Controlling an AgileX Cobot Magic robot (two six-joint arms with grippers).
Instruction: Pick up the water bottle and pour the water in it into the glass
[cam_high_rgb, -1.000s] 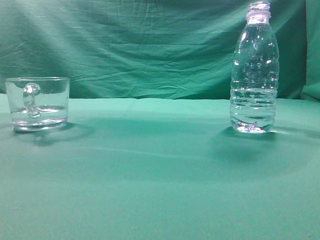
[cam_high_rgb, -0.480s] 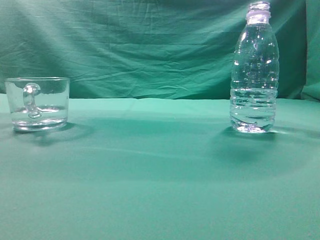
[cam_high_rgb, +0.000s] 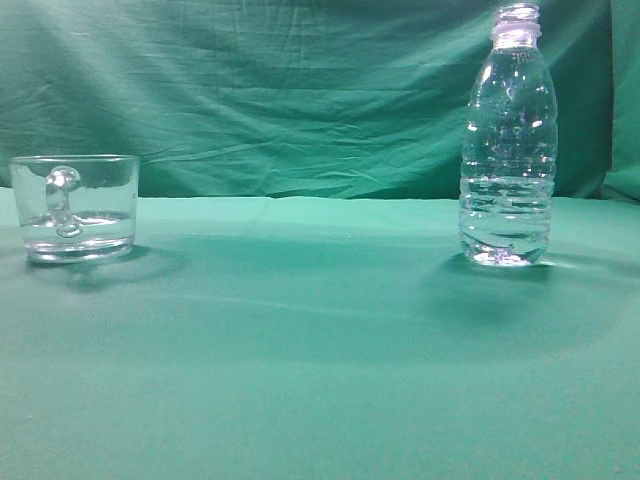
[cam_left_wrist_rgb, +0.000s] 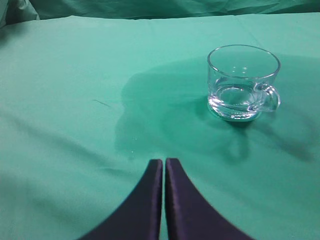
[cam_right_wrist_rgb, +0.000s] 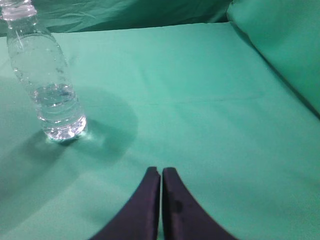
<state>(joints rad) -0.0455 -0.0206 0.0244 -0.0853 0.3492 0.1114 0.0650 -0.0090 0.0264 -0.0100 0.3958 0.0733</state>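
The water bottle (cam_high_rgb: 508, 140) stands upright and uncapped on the right of the green cloth, with water (cam_high_rgb: 505, 220) filling its lower part. It also shows in the right wrist view (cam_right_wrist_rgb: 45, 75) at the far left. The glass (cam_high_rgb: 75, 205) with a looped handle stands on the left, holding a little water. It also shows in the left wrist view (cam_left_wrist_rgb: 242, 82) ahead and to the right. My left gripper (cam_left_wrist_rgb: 164, 162) is shut and empty, well short of the glass. My right gripper (cam_right_wrist_rgb: 161, 171) is shut and empty, to the right of the bottle. Neither gripper shows in the exterior view.
A green cloth (cam_high_rgb: 320, 350) covers the table and hangs as a backdrop (cam_high_rgb: 280, 90). In the right wrist view a raised fold of cloth (cam_right_wrist_rgb: 280, 45) rises at the right.
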